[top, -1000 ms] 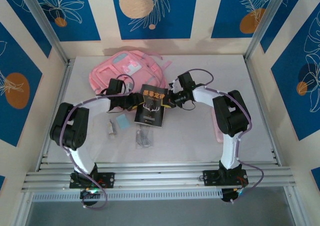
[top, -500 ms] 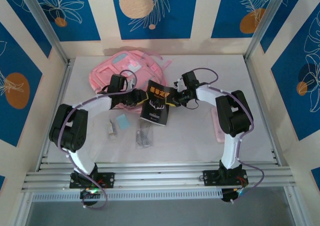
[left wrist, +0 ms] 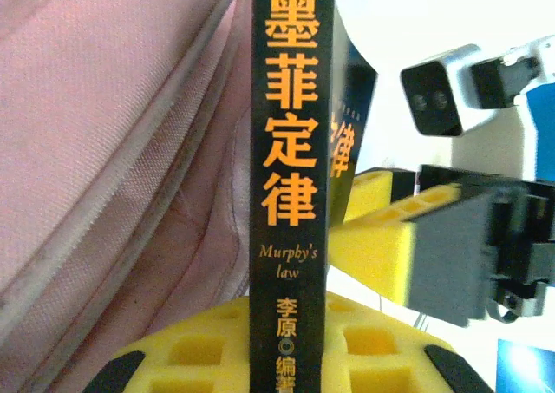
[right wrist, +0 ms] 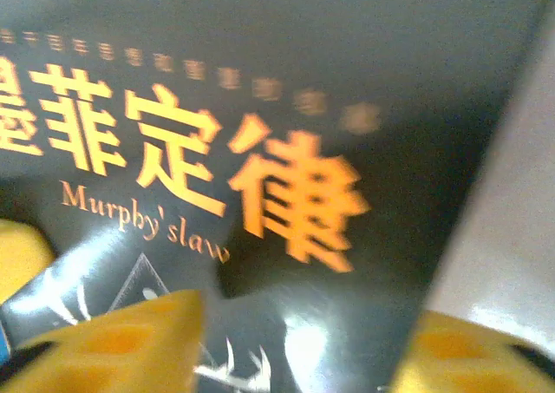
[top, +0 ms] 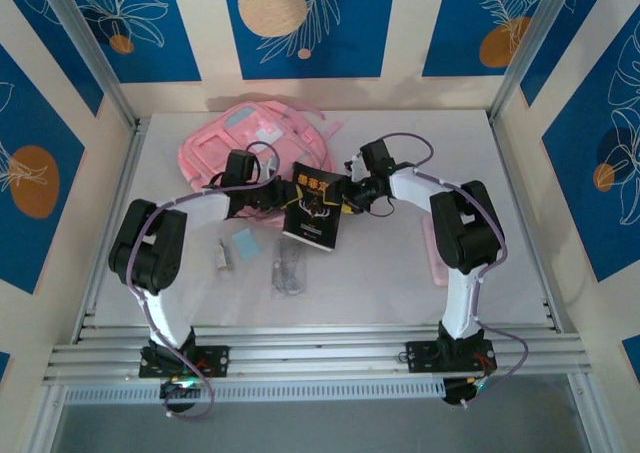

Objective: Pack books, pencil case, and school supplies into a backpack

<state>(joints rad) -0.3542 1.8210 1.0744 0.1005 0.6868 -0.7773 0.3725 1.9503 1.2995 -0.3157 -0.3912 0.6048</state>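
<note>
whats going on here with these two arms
Both arms are at one black book in front of the pink backpack. The left gripper is clamped on its spine edge, holding it tilted; the right gripper is at the cover with its fingers apparently spread. A light-blue square, a clear packet and a small white piece lie on the table, not yet packed.

Robot test cell, lab-type setup. Silver aluminium extrusion posts (top: 92, 63) frame the bay, and ribbed aluminium rails (top: 320, 356) run along the near edge. A black-and-white left robot arm (top: 150, 248) and its matching right arm (top: 462, 228) are bolted to those rails, with purple cable (top: 408, 143) looped along them. The flat white tabletop (top: 390, 283) serves as the work surface. The walls are printed cream-and-blue backdrop panels (top: 300, 23) with leaf outlines and orange discs.
</note>
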